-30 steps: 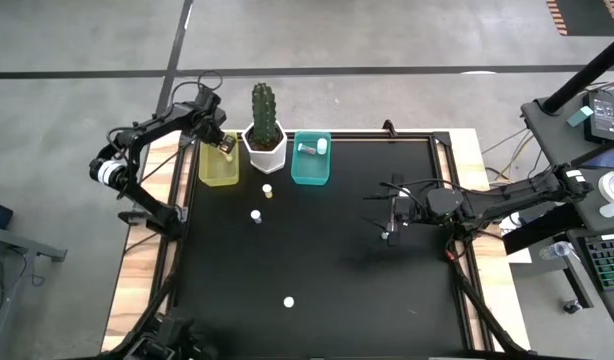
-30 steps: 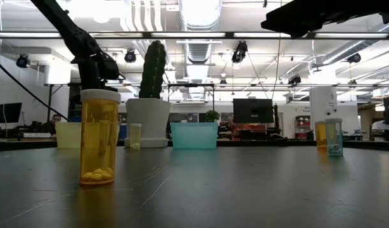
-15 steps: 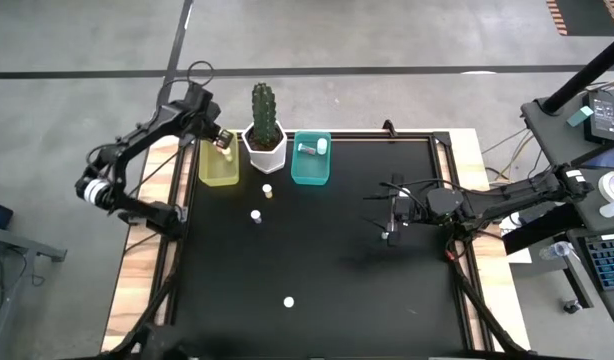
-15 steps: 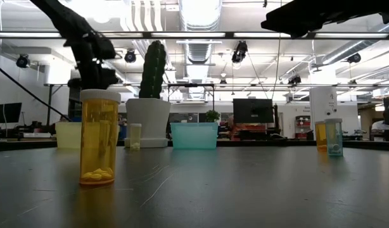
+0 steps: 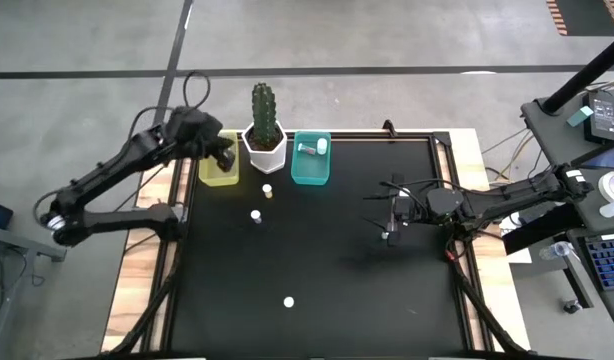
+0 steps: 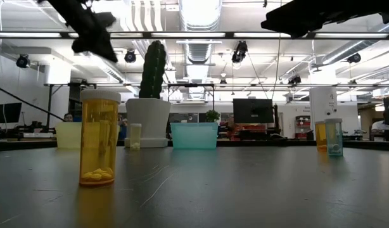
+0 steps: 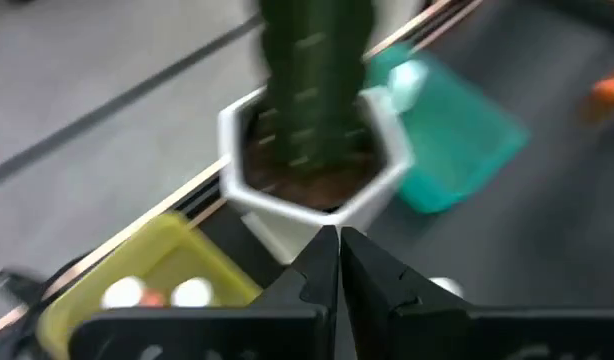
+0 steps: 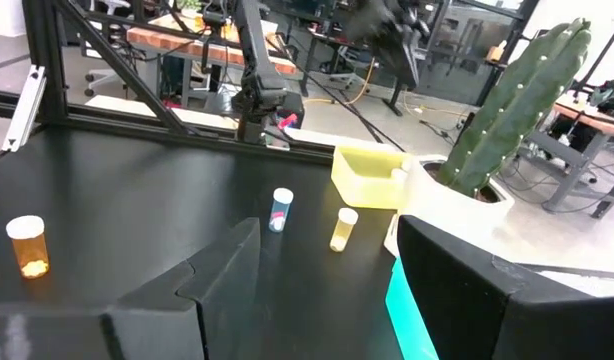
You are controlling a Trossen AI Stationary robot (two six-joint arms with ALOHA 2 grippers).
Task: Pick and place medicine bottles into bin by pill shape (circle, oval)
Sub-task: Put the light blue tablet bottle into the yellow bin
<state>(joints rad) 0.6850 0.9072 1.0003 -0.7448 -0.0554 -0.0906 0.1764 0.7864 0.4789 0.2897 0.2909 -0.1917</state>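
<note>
My left gripper hangs shut and empty above the yellow bin, which holds two white-capped bottles. A white pot with a cactus stands between that bin and the teal bin, where more bottles lie. Three medicine bottles stand on the black table: a yellowish one, a blue-marked one and an orange one. My right gripper waits open at the table's right, level, pointing toward the bottles.
The table's metal frame runs along its edges. In the low view two more small bottles stand at the right. Bare black table lies between the loose bottles and my right arm.
My left gripper has risen well above the yellow bin and tipped from steeply down to a shallower slant, drawing slightly toward the near edge while its arm swung out to the left. It has closed. The bottles on the table have not moved.
</note>
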